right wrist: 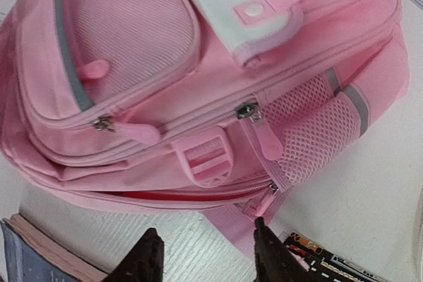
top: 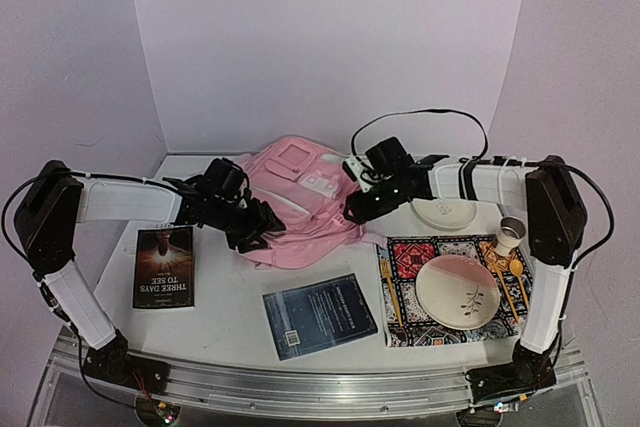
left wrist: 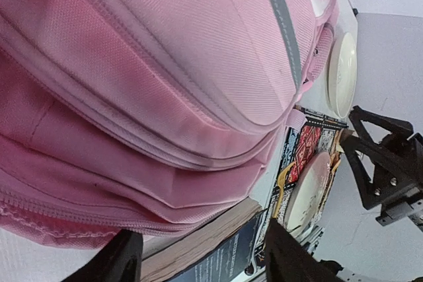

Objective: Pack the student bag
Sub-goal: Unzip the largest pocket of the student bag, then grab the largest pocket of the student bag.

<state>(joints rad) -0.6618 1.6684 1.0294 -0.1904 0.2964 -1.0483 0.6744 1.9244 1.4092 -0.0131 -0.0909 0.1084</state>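
The student bag [top: 300,202], a soft pink backpack, lies flat in the middle of the table. My left gripper [top: 262,230] hovers at its near left edge. In the left wrist view that gripper [left wrist: 201,262] is open, with the bag's lower seam [left wrist: 165,183] and a book's page edge beyond it. My right gripper [top: 358,209] is at the bag's right side. It [right wrist: 206,259] stands open just short of the main zip, whose pink pull tab [right wrist: 262,207] lies by the right fingertip [right wrist: 268,255]. The main zip gapes a little and shows red lining [right wrist: 178,196].
A dark book [top: 163,265] lies at the left and a blue book [top: 318,314] at the near centre. On the right a patterned placemat [top: 408,259] carries a plate [top: 457,288], a fork [top: 388,287] and a cup [top: 511,234]. A white bowl [top: 447,212] sits behind it.
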